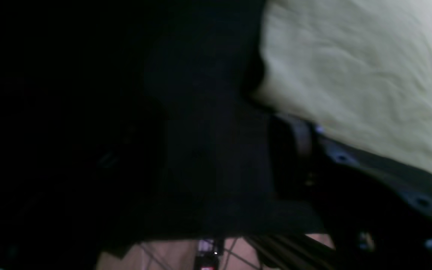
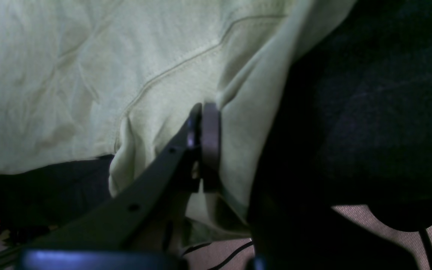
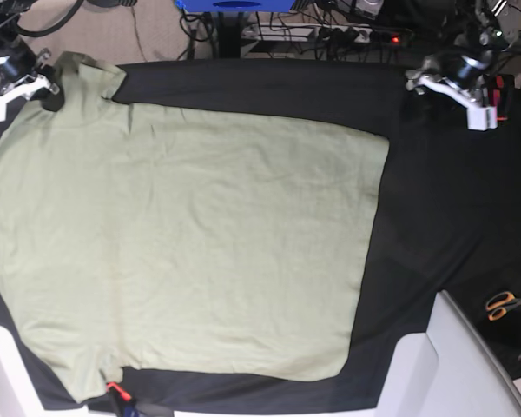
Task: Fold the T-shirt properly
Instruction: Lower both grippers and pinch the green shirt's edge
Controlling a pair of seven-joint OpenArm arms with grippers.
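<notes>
The pale green T-shirt [image 3: 182, 243] lies spread flat on the black cloth [image 3: 434, 200], one sleeve pointing to the far left corner. My right gripper [image 3: 48, 87] is at that sleeve. In the right wrist view it [image 2: 203, 112] is shut on a raised fold of the T-shirt [image 2: 88, 75] next to a seam. My left gripper [image 3: 414, 82] hovers over bare black cloth at the far right, apart from the shirt's nearest corner. The left wrist view is dark and blurred: one grey finger [image 1: 351, 159] shows below the T-shirt [image 1: 369, 67], and the jaw gap is visibly open.
Orange-handled scissors [image 3: 504, 304] lie on the cloth at the right edge. A white panel [image 3: 451, 365] stands at the near right corner. Cables and a power strip [image 3: 347, 35] run behind the table. A small red-tipped object [image 3: 113, 387] sits at the shirt's near edge.
</notes>
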